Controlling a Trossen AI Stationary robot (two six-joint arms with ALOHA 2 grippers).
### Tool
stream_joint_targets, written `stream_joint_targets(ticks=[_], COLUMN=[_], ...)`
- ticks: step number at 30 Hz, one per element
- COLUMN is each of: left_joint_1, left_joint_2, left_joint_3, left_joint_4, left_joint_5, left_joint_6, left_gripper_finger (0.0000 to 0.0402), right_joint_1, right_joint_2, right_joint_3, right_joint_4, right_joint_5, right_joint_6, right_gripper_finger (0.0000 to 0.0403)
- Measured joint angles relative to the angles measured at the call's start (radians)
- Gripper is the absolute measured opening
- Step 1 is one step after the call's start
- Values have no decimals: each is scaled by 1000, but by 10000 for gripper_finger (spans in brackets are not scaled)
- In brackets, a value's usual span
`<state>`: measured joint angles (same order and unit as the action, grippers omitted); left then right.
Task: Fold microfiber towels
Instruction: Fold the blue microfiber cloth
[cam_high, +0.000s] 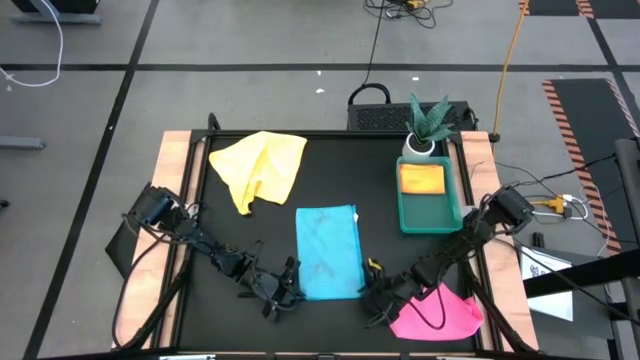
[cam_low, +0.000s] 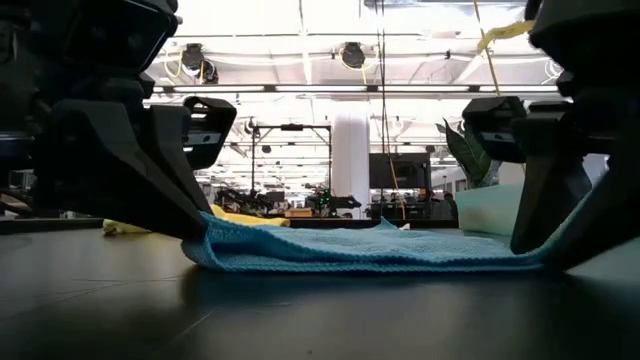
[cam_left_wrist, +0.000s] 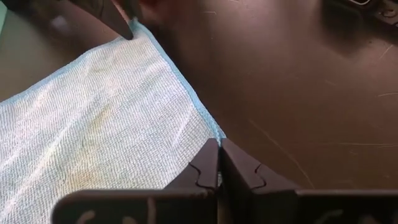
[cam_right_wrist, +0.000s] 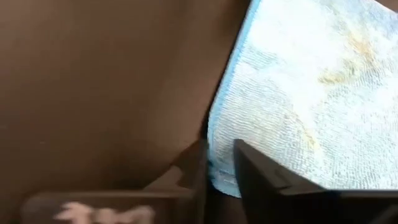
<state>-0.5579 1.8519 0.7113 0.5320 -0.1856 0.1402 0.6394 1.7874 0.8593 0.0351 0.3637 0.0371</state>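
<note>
Matte black tabletop (cam_high: 260, 230) beneath rectangular, nubby light blue towel (cam_high: 328, 250), corners pinched.

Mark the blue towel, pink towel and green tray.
blue towel (cam_high: 328, 252): high view, middle of the cloth.
pink towel (cam_high: 445, 318): high view, middle of the crumpled cloth.
green tray (cam_high: 431, 215): high view, bare floor near its front wall.

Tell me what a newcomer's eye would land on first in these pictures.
The flat light blue microfiber towel at the centre of the black table, with the left gripper shut on its near left corner and the right gripper at its near right corner. Next, the crumpled yellow microfiber towel at the far left and the pink microfiber towel at the near right.
</note>
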Motion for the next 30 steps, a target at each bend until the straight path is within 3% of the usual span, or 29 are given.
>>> stream_joint_targets(ticks=[3, 7, 13, 17, 21, 26, 30], left_joint_1=[-1, -9, -43, -76, -96, -84, -33], left_joint_2=[0, -7, -84, -156, -229, -292, -299], left_joint_3=[0, 0, 1, 1, 1, 1, 1], left_joint_4=[-1, -8, -21, -40, -92, -204, -310], left_joint_5=[0, 1, 80, 99, 33, -210, -321], left_joint_6=[-13, -48, -154, -202, -207, -252, -293], left_gripper_finger=[25, 20, 10, 21, 9, 13, 15], right_joint_1=[-11, -10, 13, 37, 58, 53, 3], right_joint_2=[0, -7, -44, -68, -121, -201, -214], right_joint_3=[-1, -3, -2, -3, -3, -2, -2], right_joint_4=[-2, 35, 209, 318, 318, 195, 95], right_joint_5=[2, -3, -198, -228, -126, 105, 187], right_joint_6=[24, 98, 300, 340, 321, 373, 467], right_gripper_finger=[9, 13, 4, 5, 2, 2, 1])
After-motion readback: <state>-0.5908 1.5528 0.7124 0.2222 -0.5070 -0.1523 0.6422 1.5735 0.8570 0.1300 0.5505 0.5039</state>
